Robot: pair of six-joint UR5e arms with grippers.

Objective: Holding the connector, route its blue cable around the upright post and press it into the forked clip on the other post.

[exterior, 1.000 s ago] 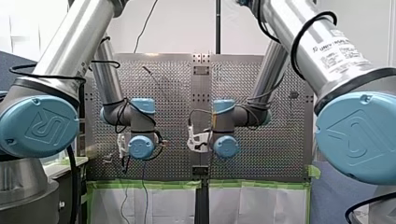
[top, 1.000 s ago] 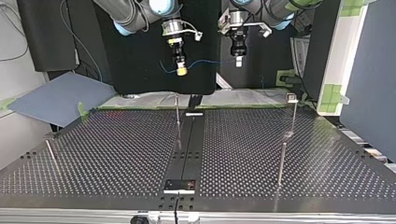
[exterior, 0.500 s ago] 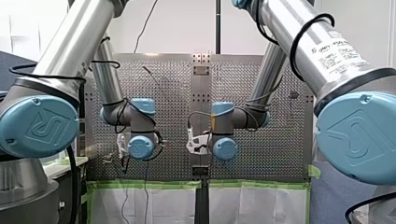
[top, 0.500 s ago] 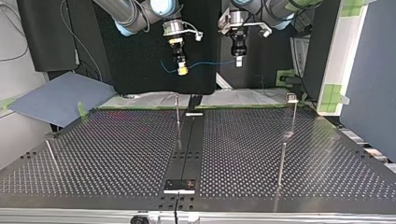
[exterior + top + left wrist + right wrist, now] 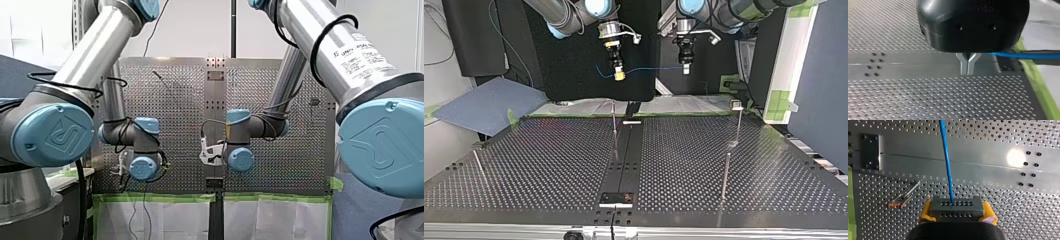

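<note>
my left gripper (image 5: 685,70) has shifted toward the top view's right, its two metal fingers (image 5: 967,65) pinched together on the one blue cable (image 5: 649,68). my right gripper (image 5: 619,76) clamps the one connector (image 5: 956,207) between yellow pads (image 5: 925,211), aloft beyond four thin posts (image 5: 614,117).

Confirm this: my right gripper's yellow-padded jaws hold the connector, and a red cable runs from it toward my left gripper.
Wrong colour: the cable is blue, not red, as the right wrist view shows. The rest holds: the yellow-padded jaws of my right gripper hold the connector, and the cable runs from it toward my left gripper.
</note>
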